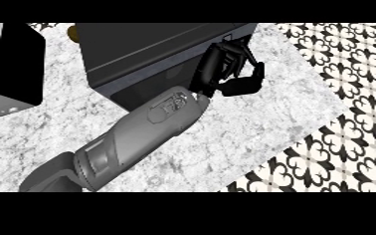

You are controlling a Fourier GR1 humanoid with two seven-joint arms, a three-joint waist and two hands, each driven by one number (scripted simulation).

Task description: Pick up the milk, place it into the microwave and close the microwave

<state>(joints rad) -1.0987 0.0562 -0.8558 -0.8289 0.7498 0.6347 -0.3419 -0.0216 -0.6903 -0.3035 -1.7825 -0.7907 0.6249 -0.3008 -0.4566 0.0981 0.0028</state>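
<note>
One hand [234,72] shows, on a grey forearm reaching up across the marble bench [242,129] to the right front corner of the dark microwave [158,52]. Which arm it is cannot be told. Its fingers [246,82] are curled by that corner, grasping nothing that can be seen. No milk is in sight; possibly it already sits inside. A carton would be light, slightly yielding, best gripped round its middle.

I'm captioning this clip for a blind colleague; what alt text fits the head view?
One grey forearm reaches up from the lower left, its black hand with fingers curled at the front right corner of a dark microwave on a speckled counter. No milk is visible.
</note>
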